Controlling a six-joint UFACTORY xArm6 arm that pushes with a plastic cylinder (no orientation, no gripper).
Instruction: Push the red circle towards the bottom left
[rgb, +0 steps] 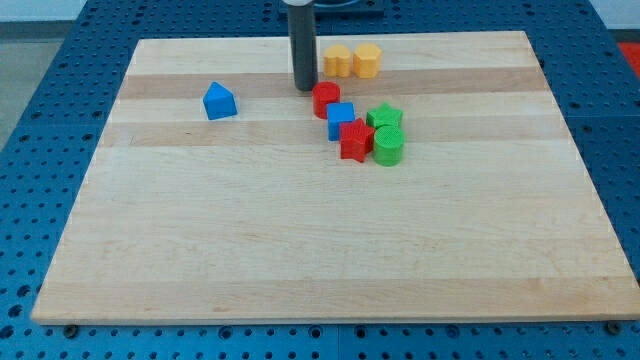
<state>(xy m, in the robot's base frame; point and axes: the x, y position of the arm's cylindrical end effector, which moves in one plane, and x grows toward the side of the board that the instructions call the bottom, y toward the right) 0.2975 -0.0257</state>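
The red circle is a short red cylinder standing on the wooden board, above the board's centre. My tip is just to the upper left of the red circle, very close to or touching its side. A blue cube sits against the red circle's lower right. A red star lies below the blue cube.
A green star and a green cylinder sit right of the red star. Two yellow blocks stand near the board's top edge. A blue house-shaped block sits alone at the left.
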